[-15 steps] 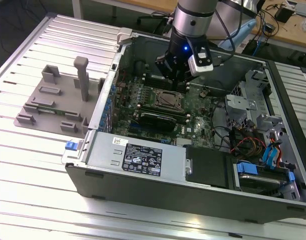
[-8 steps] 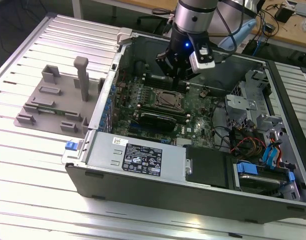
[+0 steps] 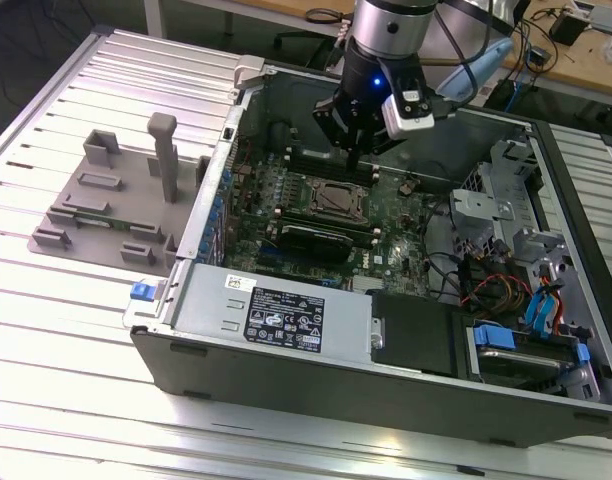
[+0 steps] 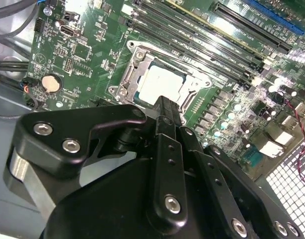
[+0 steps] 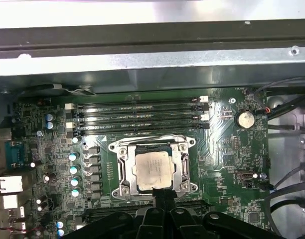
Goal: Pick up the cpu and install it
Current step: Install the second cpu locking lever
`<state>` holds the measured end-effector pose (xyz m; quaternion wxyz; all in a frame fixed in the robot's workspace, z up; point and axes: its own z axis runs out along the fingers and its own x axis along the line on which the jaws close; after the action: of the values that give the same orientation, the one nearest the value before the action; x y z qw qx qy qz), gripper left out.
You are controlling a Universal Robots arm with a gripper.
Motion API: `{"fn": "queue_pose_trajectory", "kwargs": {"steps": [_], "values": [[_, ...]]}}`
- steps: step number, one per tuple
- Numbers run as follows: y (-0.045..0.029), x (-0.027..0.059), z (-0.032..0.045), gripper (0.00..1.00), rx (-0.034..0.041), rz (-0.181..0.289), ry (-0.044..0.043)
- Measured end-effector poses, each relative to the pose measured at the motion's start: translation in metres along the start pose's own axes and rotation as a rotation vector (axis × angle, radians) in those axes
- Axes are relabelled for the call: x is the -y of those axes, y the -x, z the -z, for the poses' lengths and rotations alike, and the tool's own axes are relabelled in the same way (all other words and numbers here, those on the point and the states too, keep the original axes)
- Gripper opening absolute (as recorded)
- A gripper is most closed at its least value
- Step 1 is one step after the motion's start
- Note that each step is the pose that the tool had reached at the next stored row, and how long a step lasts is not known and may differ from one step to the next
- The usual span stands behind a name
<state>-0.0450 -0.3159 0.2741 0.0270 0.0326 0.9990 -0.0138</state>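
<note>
Electronics lab or workshop; slatted aluminium bench (image 3: 76, 330); open computer case (image 3: 406, 390); cable-strewn wooden desk (image 3: 546, 60) behind

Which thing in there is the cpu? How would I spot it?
Look inside the open computer case at the green motherboard. Near its middle sits a metal socket frame, and the cpu is the flat shiny silver square lying inside it, unlike the long black memory slots beside it.

No print can be made out. In the exterior view a black label (image 3: 285, 320) with small white marks and a smaller white sticker (image 3: 239, 283) sit on the grey power-supply box (image 3: 316, 335) of the open computer case (image 3: 286, 390), none of it legible.
</note>
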Motion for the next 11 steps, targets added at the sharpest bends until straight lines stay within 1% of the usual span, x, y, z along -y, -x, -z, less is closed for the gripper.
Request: {"fn": "queue_pose_trajectory", "kwargs": {"steps": [3, 4, 7, 9, 11], "values": [[-0.0001, 0.0007, -0.0001, 0.11, 0.0013, 0.050, 0.0027], [-0.0009, 0.0020, -0.0003, 0.11, 0.0016, 0.058, 0.0033], [-0.0030, 0.0081, -0.0006, 0.11, 0.0018, 0.068, 0.0038], [-0.0031, 0.0129, -0.0013, 0.11, 0.0019, 0.075, 0.0042], [-0.0029, 0.0155, -0.0019, 0.11, 0.0021, 0.080, 0.0046]]}}
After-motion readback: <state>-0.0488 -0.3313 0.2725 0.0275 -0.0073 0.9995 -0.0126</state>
